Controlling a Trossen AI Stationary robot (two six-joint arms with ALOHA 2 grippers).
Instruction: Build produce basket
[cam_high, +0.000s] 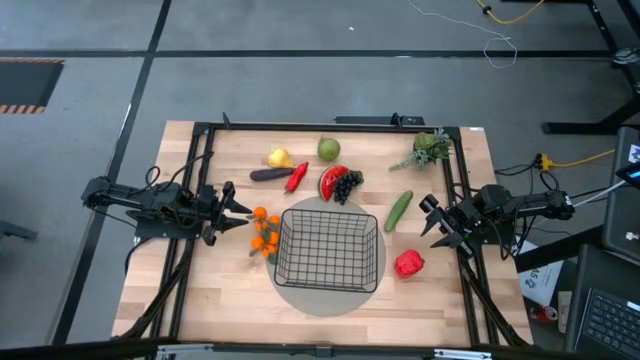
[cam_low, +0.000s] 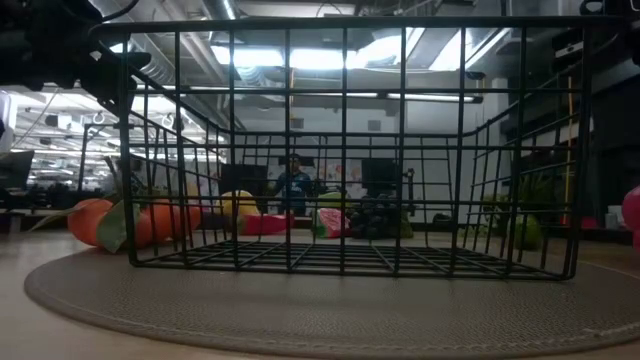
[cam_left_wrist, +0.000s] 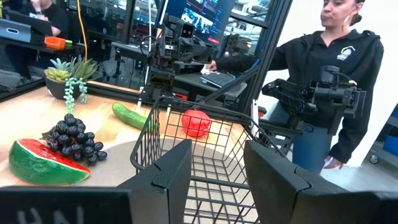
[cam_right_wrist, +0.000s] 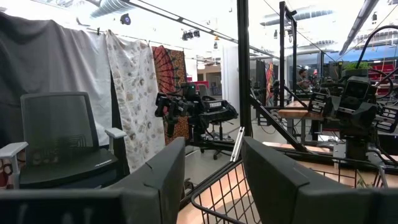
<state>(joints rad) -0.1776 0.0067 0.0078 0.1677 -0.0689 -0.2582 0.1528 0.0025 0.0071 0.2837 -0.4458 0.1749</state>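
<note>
Basket (cam_high: 328, 250) sits empty mid-tabletop (cam_high: 200, 290) on a grey disc (cam_high: 300, 295), produce scattered around it for easy reach. Left claw (cam_high: 240, 210) and right claw (cam_high: 428, 218) flank it, both spread, holding nothing.

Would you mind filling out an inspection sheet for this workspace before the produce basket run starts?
Surface: wooden table with a flat round grey disc under the basket.
Job's things: black wire basket empty; oranges to its left; lemon, pear, eggplant, chili, watermelon slice and grapes behind it; cucumber and red pepper to its right.
Clutter: green leafy sprig at the far right corner.
Pincers: left pincer open, beside the oranges; right pincer open, near the cucumber; both empty.
Cables: yellow cable and loose wires on the floor.
Surroundings: a person standing beyond the table.
</note>
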